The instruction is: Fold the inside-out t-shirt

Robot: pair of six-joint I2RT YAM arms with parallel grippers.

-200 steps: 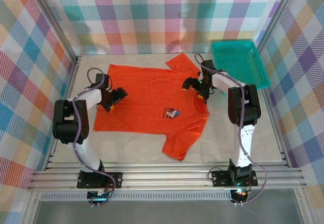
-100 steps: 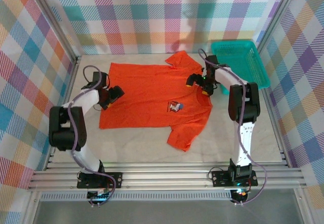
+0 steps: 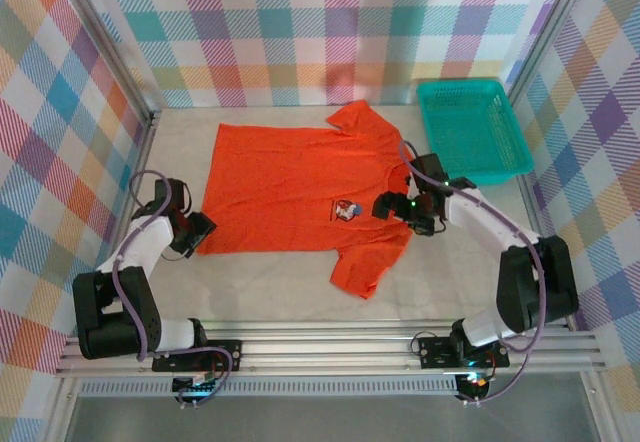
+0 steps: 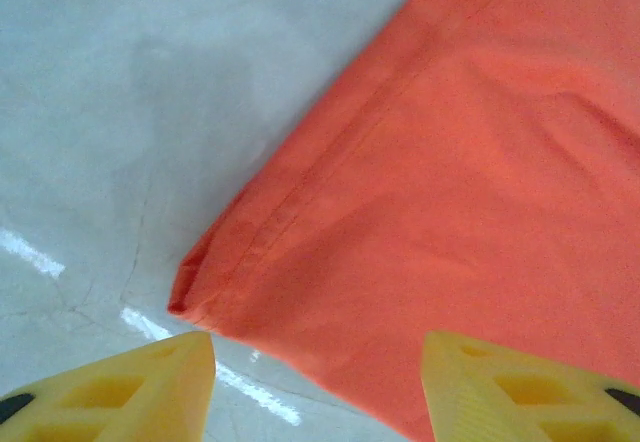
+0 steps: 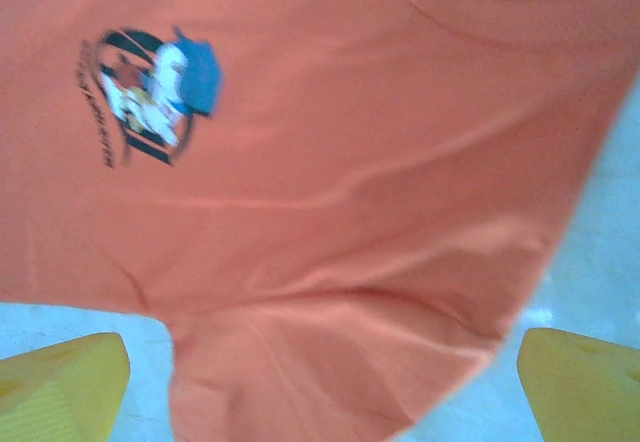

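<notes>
The t-shirt (image 3: 300,187) is spread flat on the tabletop (image 3: 280,297), with the hem toward the left side and the collar (image 3: 395,187) toward the right. One sleeve is pointed at the far wall, the other at the arm bases. The chest print (image 3: 347,209) is seen face up near the collar. A teal basket (image 3: 470,127) is set at the far right corner, apart from the shirt.

The left tool (image 3: 197,230) is placed low at the near hem corner. In the left wrist view its yellow fingers (image 4: 150,382) are seen parted. The hem corner (image 4: 205,292) lies on the tabletop just ahead of the gap and is not pinched. Left tool noted as open, nothing gripped.

The right tool (image 3: 385,207) is held over the chest, between the print and the collar. In the right wrist view its fingers (image 5: 70,387) are spread wide at the lower corners of the picture, above print, collar and near sleeve. Right tool noted as fully open, nothing gripped.
</notes>
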